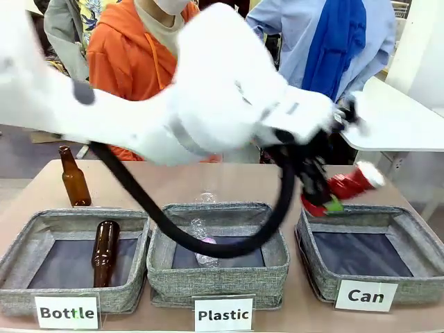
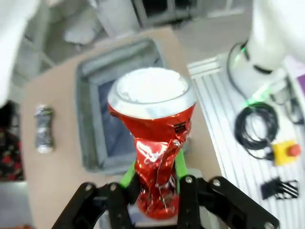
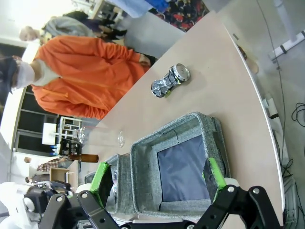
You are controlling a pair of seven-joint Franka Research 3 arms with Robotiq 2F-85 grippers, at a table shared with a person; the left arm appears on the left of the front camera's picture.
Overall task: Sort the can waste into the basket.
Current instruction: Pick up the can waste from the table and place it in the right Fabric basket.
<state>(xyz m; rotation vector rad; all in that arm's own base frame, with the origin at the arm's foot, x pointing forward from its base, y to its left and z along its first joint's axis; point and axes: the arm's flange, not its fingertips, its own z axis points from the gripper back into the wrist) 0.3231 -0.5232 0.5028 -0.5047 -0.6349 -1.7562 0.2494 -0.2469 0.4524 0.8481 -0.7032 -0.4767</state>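
My left gripper [image 1: 325, 201] is shut on the shiny red crushed can [image 1: 349, 185], holding it tilted just above the far left corner of the grey basket [image 1: 409, 239] labelled "Can" [image 1: 365, 296]. From the left wrist, the red can [image 2: 153, 138] stands between the green pads [image 2: 180, 164] with the basket [image 2: 88, 119] below it. The black-and-silver can [image 2: 44, 129] lies on the table beyond the basket. My right gripper [image 3: 157, 174] is open on the near side of the same basket [image 3: 171, 129], with the patterned can [image 3: 170, 80] farther off on the table.
The "Plastic" bin [image 1: 218, 277] holds a clear bottle [image 1: 205, 243]. A brown bottle [image 1: 104, 250] lies in the "Bottle" bin [image 1: 41, 229], another [image 1: 74, 179] stands behind it. People [image 1: 139, 55] stand at the far side. A white table [image 1: 402, 125] is at the right.
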